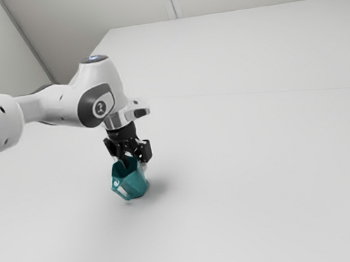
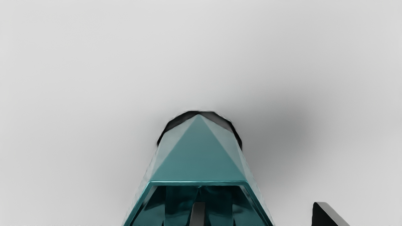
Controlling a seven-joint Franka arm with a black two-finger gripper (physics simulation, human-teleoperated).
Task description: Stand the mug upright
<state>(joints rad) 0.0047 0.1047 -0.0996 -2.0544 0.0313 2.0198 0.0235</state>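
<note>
Two spread jaws straddle one side of a glossy, faceted teal mug (image 2: 198, 153), mouth upward beneath them, which fits either lining up a grip or having let go, next move unsettled.

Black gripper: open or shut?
Open: the wrist view shows its fingers apart, one at the mouth of the teal faceted mug, one outside.

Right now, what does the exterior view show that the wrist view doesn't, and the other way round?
Exterior view: the white arm reaching in, the handle of the teal mug at that view's left, and the tabletop's far edge.
Wrist view: a triangular facet on the mug's side, with a dark curved edge beyond it.
Both: the mug's open mouth, the shadow beside it, and my gripper, one finger inside the mug.
</note>
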